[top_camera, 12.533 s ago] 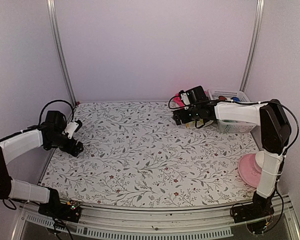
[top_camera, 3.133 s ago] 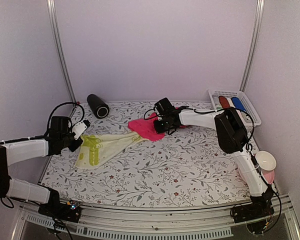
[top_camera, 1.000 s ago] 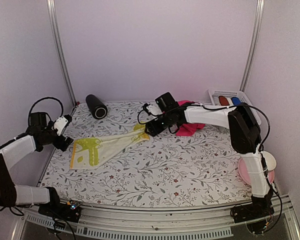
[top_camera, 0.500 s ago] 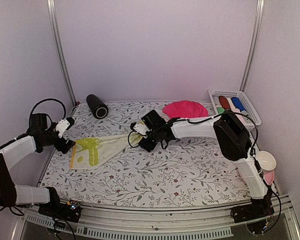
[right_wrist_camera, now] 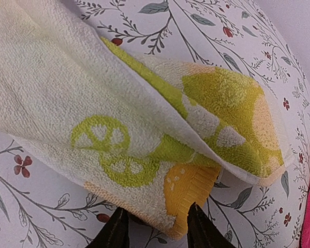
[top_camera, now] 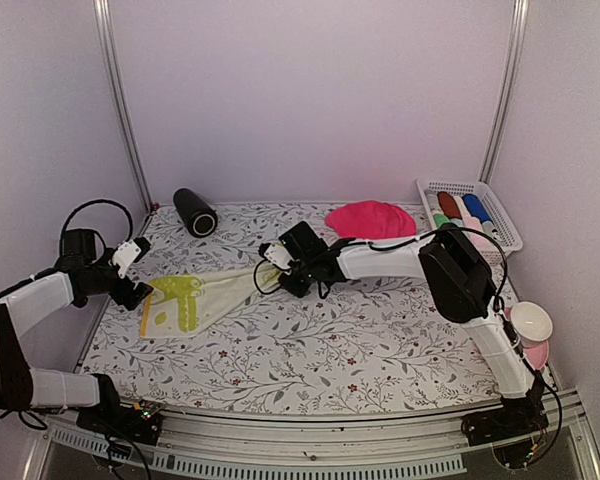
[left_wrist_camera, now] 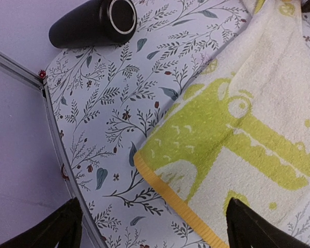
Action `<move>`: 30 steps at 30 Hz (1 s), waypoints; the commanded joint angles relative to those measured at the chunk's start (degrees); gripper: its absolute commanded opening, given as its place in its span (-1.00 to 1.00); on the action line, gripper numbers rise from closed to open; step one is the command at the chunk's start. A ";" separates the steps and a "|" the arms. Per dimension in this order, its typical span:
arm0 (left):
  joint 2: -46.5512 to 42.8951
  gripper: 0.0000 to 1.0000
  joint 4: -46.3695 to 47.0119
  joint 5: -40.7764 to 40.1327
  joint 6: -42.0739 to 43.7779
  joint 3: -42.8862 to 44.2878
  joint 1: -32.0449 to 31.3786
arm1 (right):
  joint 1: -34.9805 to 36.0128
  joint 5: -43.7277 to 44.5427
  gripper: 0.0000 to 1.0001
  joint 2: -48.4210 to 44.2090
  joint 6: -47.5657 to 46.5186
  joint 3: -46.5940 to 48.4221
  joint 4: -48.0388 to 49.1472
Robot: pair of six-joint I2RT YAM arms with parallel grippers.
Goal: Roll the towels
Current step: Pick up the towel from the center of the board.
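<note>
Left hand (left_wrist_camera: 154, 222) hangs, fingers wide apart, over the left end of the yellow printed towel (top_camera: 210, 292) stretched flat on the desk (top_camera: 380, 340). Right hand (right_wrist_camera: 156, 230) straddles its right corner; I cannot tell whether it pinches. Likely flattening; next needs a firm corner grip.

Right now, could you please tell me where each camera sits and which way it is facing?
Top external: above and behind the arm bases, looking down across the table to the back wall; both arms show, left hand, right hand.
Left wrist: low over the table's left side, looking down on the yellow towel and black cylinder; its fingertips show.
Right wrist: close above the towel's folded corner; its fingertips straddle it.
Shared: all three see the yellow towel.
</note>
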 commanded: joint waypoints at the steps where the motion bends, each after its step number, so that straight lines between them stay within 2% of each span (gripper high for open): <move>1: 0.46 0.95 0.67 1.43 -0.84 -0.97 0.22 | -0.06 2.23 -0.35 3.40 -0.80 1.12 -0.90; 4: 0.46 0.94 0.94 1.68 -0.92 -1.22 0.24 | -0.05 3.90 -0.57 3.30 -0.83 1.21 0.77; 6: 0.55 0.94 1.12 1.93 -0.99 -1.28 0.23 | -0.05 4.69 -0.90 3.06 -1.05 1.24 1.46; 7: 0.62 0.95 1.08 2.13 -0.99 -1.39 0.15 | -0.07 4.81 -0.94 2.80 -1.18 1.17 1.68; 14: -0.17 0.94 1.06 4.46 1.01 -1.92 -0.38 | 0.05 7.42 -0.97 -3.09 -2.48 -3.32 6.54; 21: -2.66 0.95 -2.20 9.59 6.36 -1.69 -4.24 | 0.05 14.89 -0.97 -11.31 -0.42 -4.86 2.02; 26: -1.75 0.94 -1.04 9.37 9.07 -2.37 -12.43 | -0.56 22.50 -0.97 -16.87 3.58 -7.39 -2.29; 30: -0.44 0.93 1.95 6.01 12.29 -4.46 -20.80 | -2.67 24.82 -0.97 -18.67 7.88 -8.06 -7.09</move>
